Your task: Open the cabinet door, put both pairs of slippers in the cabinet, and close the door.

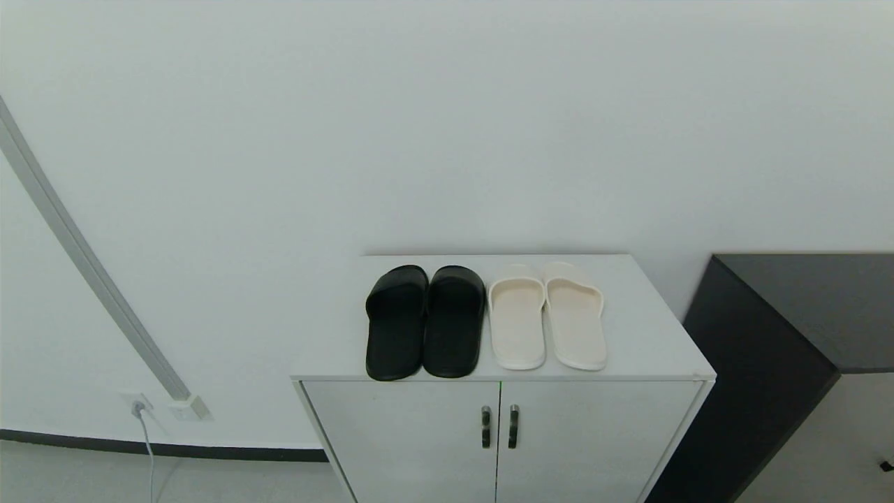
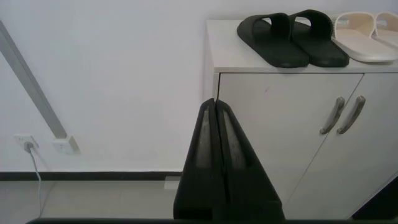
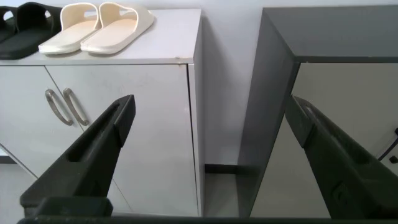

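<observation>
Risk I'm watching: black slippers (image 1: 424, 321) and white slippers (image 1: 547, 316) sit at the shut cabinet's (image 1: 649, 342) top front edge, left gripper (image 2: 215, 118) pinched together, right gripper (image 3: 209, 107) spread, so a jerky door (image 1: 594, 440) pull could drop them.

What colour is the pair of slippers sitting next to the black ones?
Cream, an off-white; the cream slippers show best in the head view, atop the cabinet.

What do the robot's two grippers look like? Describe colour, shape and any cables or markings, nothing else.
Left gripper: matte black, with two long flat fingers tapering to a narrow tip, each with a recessed, slightly greyer panel along its length. Right gripper: also matte black, with thick, angular fingers that widen towards the base and have a shallow slot on top. No cables or markings are visible on either.
</observation>
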Motion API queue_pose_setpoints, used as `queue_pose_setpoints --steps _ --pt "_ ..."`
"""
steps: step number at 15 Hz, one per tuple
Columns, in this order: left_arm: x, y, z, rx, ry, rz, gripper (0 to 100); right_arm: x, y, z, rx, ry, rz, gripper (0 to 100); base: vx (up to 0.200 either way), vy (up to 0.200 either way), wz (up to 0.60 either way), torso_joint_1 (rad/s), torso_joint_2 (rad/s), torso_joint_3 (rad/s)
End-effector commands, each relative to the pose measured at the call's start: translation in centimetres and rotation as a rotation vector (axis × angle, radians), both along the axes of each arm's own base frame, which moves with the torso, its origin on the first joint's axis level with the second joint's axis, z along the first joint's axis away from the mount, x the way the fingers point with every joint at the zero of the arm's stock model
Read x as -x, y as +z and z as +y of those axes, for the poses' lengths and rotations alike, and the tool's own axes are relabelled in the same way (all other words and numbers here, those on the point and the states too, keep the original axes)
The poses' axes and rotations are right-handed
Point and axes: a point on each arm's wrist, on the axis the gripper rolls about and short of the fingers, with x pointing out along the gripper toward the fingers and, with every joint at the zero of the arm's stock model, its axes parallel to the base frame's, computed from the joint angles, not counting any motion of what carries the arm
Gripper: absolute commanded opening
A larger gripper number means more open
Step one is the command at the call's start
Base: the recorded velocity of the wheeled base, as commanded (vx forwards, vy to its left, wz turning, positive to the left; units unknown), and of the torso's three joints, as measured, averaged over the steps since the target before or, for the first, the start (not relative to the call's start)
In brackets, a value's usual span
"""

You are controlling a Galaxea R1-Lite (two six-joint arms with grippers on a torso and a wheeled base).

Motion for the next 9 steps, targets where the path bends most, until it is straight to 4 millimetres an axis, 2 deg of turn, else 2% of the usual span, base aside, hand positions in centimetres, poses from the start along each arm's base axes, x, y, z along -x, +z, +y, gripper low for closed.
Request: queue_pose_setpoints --steps 1,9 --pt "-0.01 0.0 0.0 0.0 0.0 0.001 0 -0.01 0.0 0.0 0.001 0.001 0.002 100 0.0 0.0 0.0 0.0 0.0 0.0" --pt "-0.01 0.0 0.0 0.0 -0.001 0.001 0 -0.01 0.0 0.0 -0.001 0.002 0.002 100 0.0 0.0 0.0 0.0 0.0 0.0"
